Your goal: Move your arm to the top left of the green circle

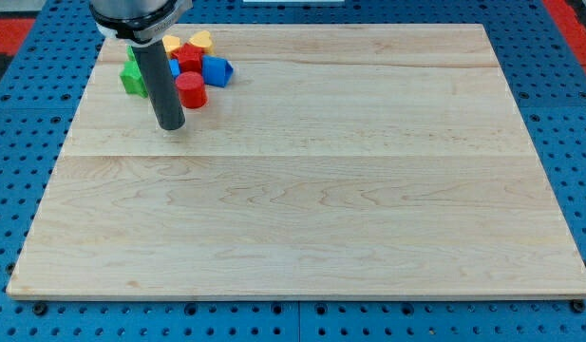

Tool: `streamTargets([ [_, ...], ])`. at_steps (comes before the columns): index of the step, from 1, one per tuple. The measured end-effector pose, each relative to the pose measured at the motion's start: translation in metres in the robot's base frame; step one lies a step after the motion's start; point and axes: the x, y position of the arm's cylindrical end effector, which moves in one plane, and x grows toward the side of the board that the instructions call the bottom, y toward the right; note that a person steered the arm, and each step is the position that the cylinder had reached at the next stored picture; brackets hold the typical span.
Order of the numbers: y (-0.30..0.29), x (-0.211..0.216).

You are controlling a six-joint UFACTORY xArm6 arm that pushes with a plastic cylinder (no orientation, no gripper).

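My tip (171, 126) rests on the wooden board (302, 190), just below a cluster of blocks at the view's top left. A green block (133, 80) sits at the cluster's left edge, partly hidden by the rod, so its shape is unclear. The tip is below and to the right of it. A red cylinder (191, 90) stands just right of the rod, slightly above the tip. A blue block (217, 69), a second red block (188, 57), a yellow block (201, 40) and another yellow block (171, 45) lie behind.
A small piece of another blue block (175, 68) shows between the rod and the red blocks. The board lies on a blue perforated table (8, 190). The cluster sits close to the board's top left corner.
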Motion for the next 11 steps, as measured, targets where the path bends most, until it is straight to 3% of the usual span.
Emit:
streamTargets([
  [7, 0.012, 0.013],
  [8, -0.004, 0.015],
  [9, -0.059, 0.027],
  [11, -0.149, 0.011],
])
